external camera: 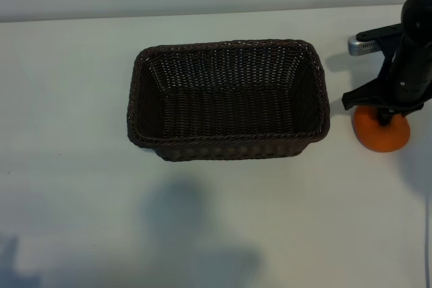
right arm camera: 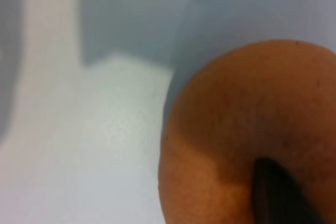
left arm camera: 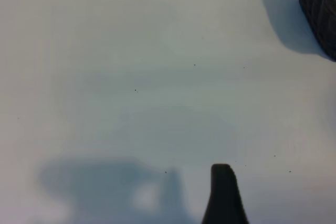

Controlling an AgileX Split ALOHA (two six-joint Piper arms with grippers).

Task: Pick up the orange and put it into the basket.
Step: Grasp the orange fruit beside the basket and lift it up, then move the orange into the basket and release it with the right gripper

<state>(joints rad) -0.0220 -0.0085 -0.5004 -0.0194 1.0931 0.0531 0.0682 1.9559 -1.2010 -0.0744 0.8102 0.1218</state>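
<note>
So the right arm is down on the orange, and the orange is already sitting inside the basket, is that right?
Not quite. The right end effector is down on the orange, but the orange sits on the table beside the basket, on its right in the exterior view, not inside it.

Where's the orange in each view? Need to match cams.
Exterior: orange at the right edge, on the table right of the basket, under the right arm.
Left wrist: not in it; only a basket corner.
Right wrist: fills the lower right, close up.
Shared landmark: the basket, in the exterior and left wrist views.
</note>
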